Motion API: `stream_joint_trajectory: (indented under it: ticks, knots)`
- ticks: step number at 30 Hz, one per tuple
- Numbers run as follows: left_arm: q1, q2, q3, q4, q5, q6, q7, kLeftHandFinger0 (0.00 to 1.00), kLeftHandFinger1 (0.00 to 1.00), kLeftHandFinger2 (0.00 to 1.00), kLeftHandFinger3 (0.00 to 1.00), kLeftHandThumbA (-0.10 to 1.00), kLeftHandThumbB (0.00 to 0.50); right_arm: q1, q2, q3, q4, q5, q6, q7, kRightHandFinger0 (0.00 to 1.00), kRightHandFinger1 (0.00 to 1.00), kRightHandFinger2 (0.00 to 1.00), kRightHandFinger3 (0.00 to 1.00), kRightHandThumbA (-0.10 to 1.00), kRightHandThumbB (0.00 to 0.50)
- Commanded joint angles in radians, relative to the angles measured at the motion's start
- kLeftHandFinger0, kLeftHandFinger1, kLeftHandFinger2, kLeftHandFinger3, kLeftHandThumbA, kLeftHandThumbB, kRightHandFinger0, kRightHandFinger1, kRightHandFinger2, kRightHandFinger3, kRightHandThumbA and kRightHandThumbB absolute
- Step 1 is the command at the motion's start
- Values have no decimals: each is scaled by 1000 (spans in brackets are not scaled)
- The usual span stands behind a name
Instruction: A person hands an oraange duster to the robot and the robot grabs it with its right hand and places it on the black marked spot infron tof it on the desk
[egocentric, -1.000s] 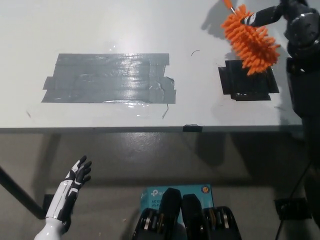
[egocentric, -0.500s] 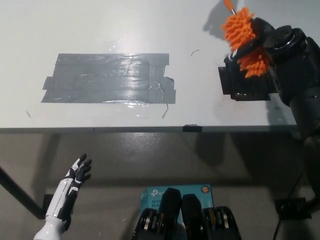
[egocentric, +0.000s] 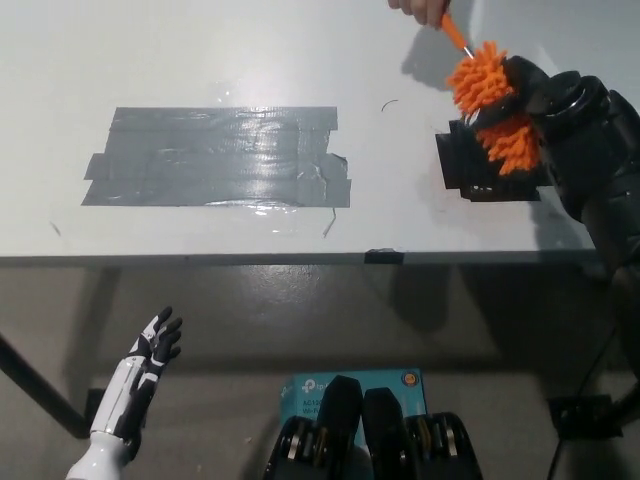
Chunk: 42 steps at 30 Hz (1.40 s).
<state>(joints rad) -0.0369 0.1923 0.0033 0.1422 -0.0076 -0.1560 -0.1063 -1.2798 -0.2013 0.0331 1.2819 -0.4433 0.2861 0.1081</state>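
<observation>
The black right hand (egocentric: 535, 95) is wrapped around the fluffy orange duster (egocentric: 495, 115), holding it right over the black taped square (egocentric: 495, 170) on the white desk (egocentric: 200, 50). A person's hand (egocentric: 418, 9) pinches the handle tip. The white left hand (egocentric: 150, 350) hangs below the desk edge, fingers spread.

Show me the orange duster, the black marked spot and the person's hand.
orange duster (egocentric: 478, 83): head view, upper fluffy part.
black marked spot (egocentric: 462, 165): head view, left bare part.
person's hand (egocentric: 418, 8): head view, fingers at top edge.
</observation>
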Motion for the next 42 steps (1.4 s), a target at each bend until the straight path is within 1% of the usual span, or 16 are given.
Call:
stream_joint_trajectory:
  ticks: [1, 2, 4, 13, 14, 17, 20, 22, 25, 26, 28, 31, 34, 37, 41, 42]
  knots:
    - [-8, 5, 7, -26, 2, -33, 2, 1000, 1000, 1000, 1000, 904, 124, -28, -3, -20, -27, 62, -123, -174, 46, 568, 961, 681, -100, 192]
    - [-8, 3, 9, -29, -4, -23, 0, 1000, 1000, 1000, 1000, 888, 123, -28, -2, -17, -32, 61, -137, -192, 117, 672, 997, 820, -100, 180]
    - [-10, 2, 10, -32, -7, -17, 1, 1000, 1000, 1000, 1000, 883, 123, -27, -1, -17, -39, 68, -148, -207, 127, 670, 1000, 893, -100, 177]
    - [-15, 12, 11, -28, -5, -29, -5, 1000, 1000, 1000, 1000, 883, 88, -23, -3, -22, -138, 98, -174, -256, 39, 552, 896, 833, -100, 188]
    - [-16, 12, 11, -28, -2, -28, -3, 1000, 1000, 1000, 1000, 885, 86, -25, -4, -22, -147, 99, -169, -258, 135, 662, 966, 850, -100, 190]
    - [-17, 8, 12, -28, 1, -24, 2, 1000, 1000, 1000, 1000, 876, 74, -20, -12, -11, -188, 97, -139, -253, 199, 708, 1000, 872, -100, 189]
    - [-14, 10, 11, -28, 4, -26, 1, 1000, 1000, 1000, 1000, 877, 75, 1, -31, -19, -239, 108, -141, -250, 65, 553, 898, 786, -100, 207]
    - [-15, 11, 11, -27, 3, -29, -1, 1000, 1000, 1000, 1000, 881, 75, 21, -39, -33, -299, 125, -133, -240, 13, 506, 865, 811, -100, 184]
    - [-20, 15, 14, -26, -1, -31, -2, 1000, 1000, 1000, 1000, 884, 75, 74, -50, -53, -484, 136, -70, -217, 65, 537, 888, 875, -100, 187]
    - [-23, 16, 17, -31, -4, -22, -2, 1000, 1000, 1000, 1000, 884, 74, 98, -53, -63, -590, 137, -20, -201, 103, 506, 814, 888, -100, 225]
    - [-31, 16, 20, -26, -7, -24, 0, 1000, 1000, 1000, 1000, 878, 64, 125, -66, -68, -724, 130, 31, -180, 39, 447, 769, 866, -100, 225]
    - [-24, 17, 20, -23, -1, -30, 4, 993, 1000, 1000, 1000, 878, 71, 149, -79, -46, -821, 104, 75, -155, 36, 520, 895, 979, -100, 203]
    - [-19, 18, 18, -18, 2, -41, 3, 997, 1000, 1000, 1000, 897, 71, 161, -85, -34, -832, 98, 77, -148, 44, 542, 900, 996, -100, 207]
    - [-13, 15, 20, -17, -10, -37, -2, 1000, 1000, 1000, 1000, 891, 67, 186, -85, -12, -773, 95, 21, -150, 56, 464, 778, 845, -100, 198]
    - [-12, 10, 21, -17, -10, -32, 0, 993, 1000, 1000, 1000, 874, 69, 191, -83, 23, -683, 81, 20, -164, 105, 520, 821, 861, -100, 205]
    - [-14, 9, 22, -17, -8, -32, 2, 986, 1000, 1000, 1000, 871, 65, 186, -74, 28, -630, 83, 28, -172, 67, 505, 839, 933, -100, 195]
